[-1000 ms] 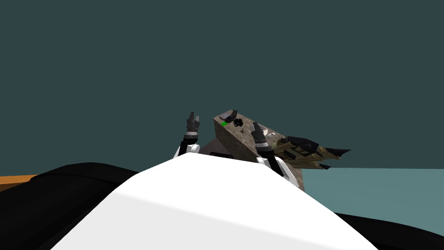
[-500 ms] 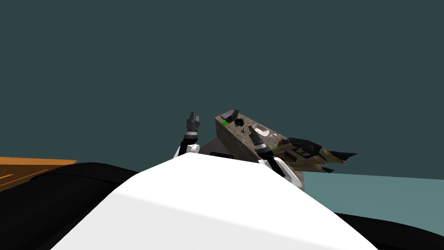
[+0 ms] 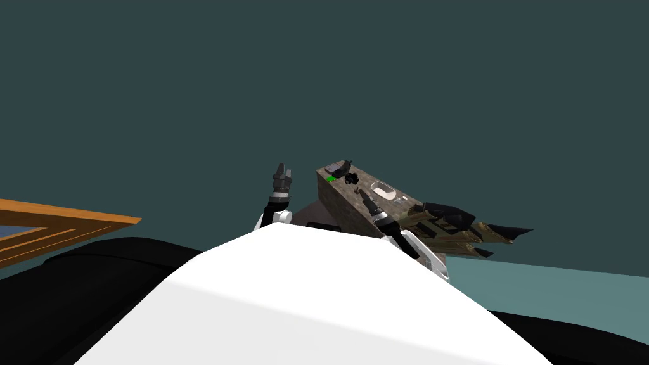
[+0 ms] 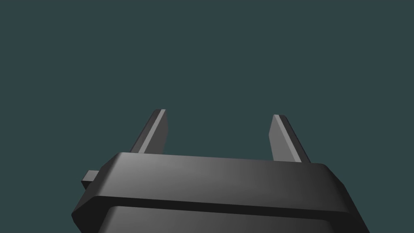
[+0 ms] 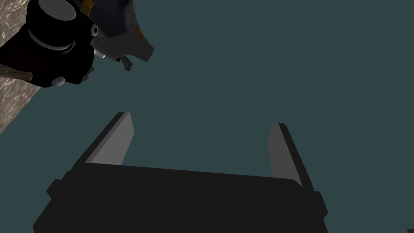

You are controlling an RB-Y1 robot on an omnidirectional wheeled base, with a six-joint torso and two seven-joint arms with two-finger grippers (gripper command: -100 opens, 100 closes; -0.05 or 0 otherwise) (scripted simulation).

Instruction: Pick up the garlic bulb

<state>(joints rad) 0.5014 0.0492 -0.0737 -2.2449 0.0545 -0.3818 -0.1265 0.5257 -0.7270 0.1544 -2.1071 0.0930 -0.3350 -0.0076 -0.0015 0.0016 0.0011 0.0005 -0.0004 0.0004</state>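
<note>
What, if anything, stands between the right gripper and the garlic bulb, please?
I cannot tell which thing on the counter is the garlic bulb. The open right gripper hangs over it; a black object and a grey object lie to one side of its fingers, nothing between them.

Mottled brown counter (image 3: 336, 198), green thing (image 3: 329, 179), black gadget (image 5: 48, 56), orange-brown frame (image 3: 70, 218), dark teal wall (image 3: 317, 76), grey-fingered left gripper (image 4: 220, 115)

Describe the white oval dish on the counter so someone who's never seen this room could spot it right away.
Start at the brown speckled counter standing against the dark teal wall. On its top, just beside the right tool, lies a shallow oval dish. It is the only white thing there; the black object, the green patch and the grey object cluster together apart from it.
</note>
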